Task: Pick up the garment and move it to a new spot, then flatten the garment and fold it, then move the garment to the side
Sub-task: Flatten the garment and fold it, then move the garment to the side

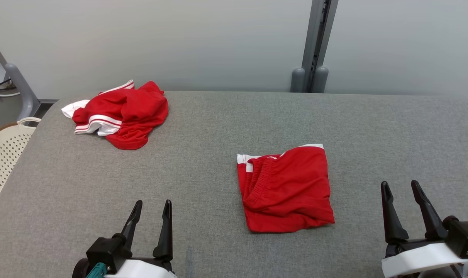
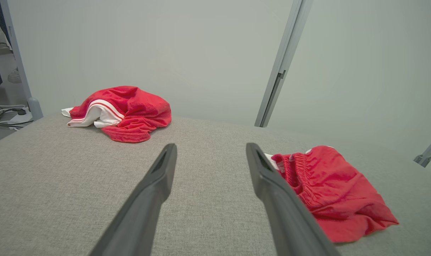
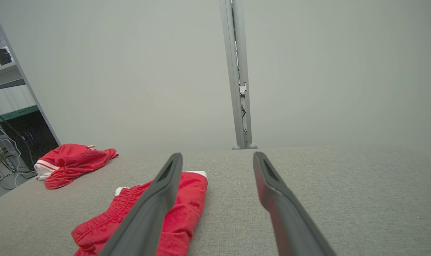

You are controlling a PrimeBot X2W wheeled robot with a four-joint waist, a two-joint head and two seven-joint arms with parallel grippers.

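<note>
Head view, we see folded shorts (image 1: 286,189) right of the table's (image 1: 203,154) middle, crumpled garment (image 1: 126,112) at its far left corner, left wrist view, our left gripper (image 2: 211,146) spread, empty, right wrist view, our right gripper (image 3: 217,155) spread, empty.

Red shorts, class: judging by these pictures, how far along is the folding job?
Done: the red shorts lie folded on the table. In hand: nothing; left gripper and right gripper stand open, empty. Left: moving them aside; a crumpled garment waits far left.
</note>
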